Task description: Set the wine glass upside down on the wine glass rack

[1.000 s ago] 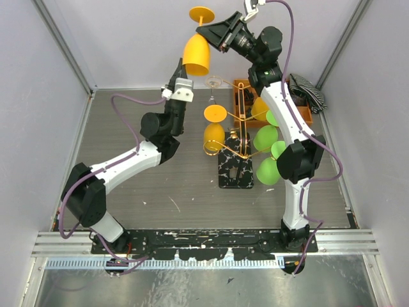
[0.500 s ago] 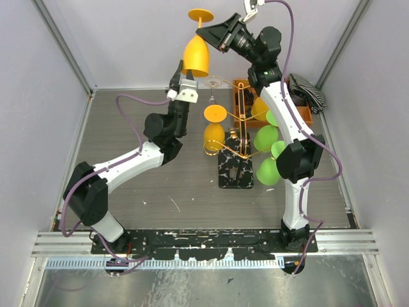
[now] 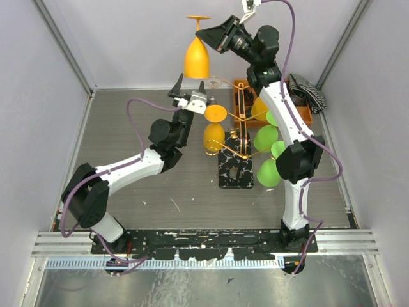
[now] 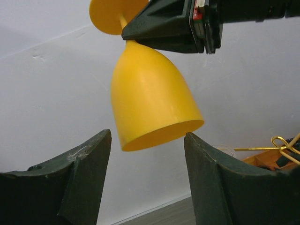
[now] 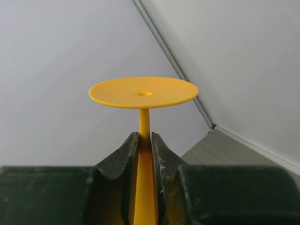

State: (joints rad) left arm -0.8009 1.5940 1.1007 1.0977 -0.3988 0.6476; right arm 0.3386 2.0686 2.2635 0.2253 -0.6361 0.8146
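Observation:
The orange wine glass (image 3: 197,59) hangs upside down high at the back, foot on top. My right gripper (image 3: 203,31) is shut on its stem just under the foot disc (image 5: 143,92), with both pads (image 5: 132,150) pressed on the stem. My left gripper (image 3: 192,93) stands open below the bowl (image 4: 150,98), its fingers (image 4: 89,173) apart from the rim and touching nothing. The wine glass rack (image 3: 234,169), gold wire on a marbled base, stands in the middle of the table, right of the left gripper. One scroll end of the rack (image 4: 281,142) shows in the left wrist view.
The rack carries two other orange glasses (image 3: 214,134) and several green glasses (image 3: 265,137). A clear glass (image 3: 214,82) hangs upside down on its back left arm. An orange compartment tray (image 3: 301,114) and a dark striped cloth (image 3: 310,89) lie at the back right. Grey walls close the sides and back.
My left gripper has opened and shifted right and lower, away from the bowl. The right jaws have tightened on the stem, and the glass now hangs more upright.

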